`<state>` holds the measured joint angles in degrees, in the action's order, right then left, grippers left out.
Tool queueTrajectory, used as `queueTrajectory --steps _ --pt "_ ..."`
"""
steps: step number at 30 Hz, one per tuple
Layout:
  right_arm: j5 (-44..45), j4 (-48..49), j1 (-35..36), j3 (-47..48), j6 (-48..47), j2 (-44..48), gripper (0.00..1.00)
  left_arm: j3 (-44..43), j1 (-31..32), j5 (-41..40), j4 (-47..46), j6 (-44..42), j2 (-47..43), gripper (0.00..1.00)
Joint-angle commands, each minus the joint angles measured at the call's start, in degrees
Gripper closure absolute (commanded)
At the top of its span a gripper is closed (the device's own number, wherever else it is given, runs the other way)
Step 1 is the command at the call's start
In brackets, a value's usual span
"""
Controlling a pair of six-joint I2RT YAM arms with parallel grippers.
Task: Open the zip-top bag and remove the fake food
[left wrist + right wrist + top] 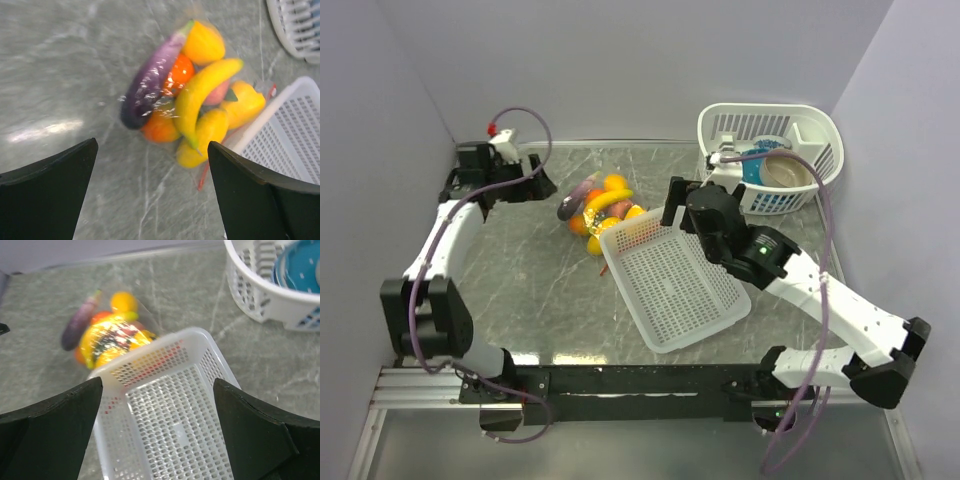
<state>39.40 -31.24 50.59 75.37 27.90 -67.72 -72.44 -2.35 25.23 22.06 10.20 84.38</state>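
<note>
Pale lavender walls (650, 60) enclose a grey marbled tabletop (530, 290) on three sides.

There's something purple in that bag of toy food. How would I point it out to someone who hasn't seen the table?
Find the empty white mesh basket in the middle of the table. At its far left corner lies a clear bag of plastic fruit. The eggplant lies along the bag's left side, the only long, dark purple piece among yellow and orange ones.
</note>
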Motion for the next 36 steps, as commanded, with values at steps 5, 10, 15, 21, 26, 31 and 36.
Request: queueTrajectory --steps 5,10,15,21,26,31,36 --pt "-3.71 -0.23 -6.11 -10.76 11.03 -1.8 0.0 -5.26 7.71 4.66 -5.53 -4.48 12.91 0.01" --pt "-3.71 -0.31 -8.57 -14.9 12.61 -3.9 0.0 -2.09 8.06 1.75 -11.42 -5.1 16.95 0.01" --pt "-4.68 1.36 -10.42 -17.1 13.23 -5.31 0.0 0.8 8.15 -0.01 -15.9 -6.59 19.59 0.01" --pt "-5.12 2.77 -11.83 -19.03 14.02 -8.39 0.0 -0.15 8.24 0.08 -16.79 -8.17 23.11 0.67" --pt "-4.33 3.73 -12.27 -19.91 14.2 -11.55 0.0 -0.42 6.92 -1.5 -16.18 -8.26 22.94 0.96" --pt "-3.36 3.82 -15.16 -20.7 14.72 -14.8 0.0 0.99 0.0 -3.35 -13.9 -11.58 20.04 0.96" --pt "-1.43 2.86 -19.99 -21.41 16.48 -16.47 0.0 4.14 -7.92 -3.09 -11.43 -16.6 17.05 0.99"
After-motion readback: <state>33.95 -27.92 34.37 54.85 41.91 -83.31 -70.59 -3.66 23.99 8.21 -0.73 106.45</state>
